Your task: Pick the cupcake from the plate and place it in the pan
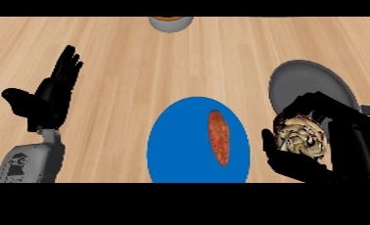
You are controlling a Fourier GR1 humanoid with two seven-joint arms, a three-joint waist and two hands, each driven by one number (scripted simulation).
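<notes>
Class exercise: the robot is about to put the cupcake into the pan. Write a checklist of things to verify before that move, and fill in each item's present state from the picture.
1. Cupcake held in the right hand: ok, fingers curl round it.
2. Cupcake off the blue plate: ok, it is to the right of the plate.
3. Pan within view and unobstructed inside: ok, its grey floor is bare.
4. Cupcake over the pan: not ok, it sits at the pan's near rim.
5. Left hand out of the way: ok, open at the view's left.
6. Sausage undisturbed on the plate: ok.
</notes>
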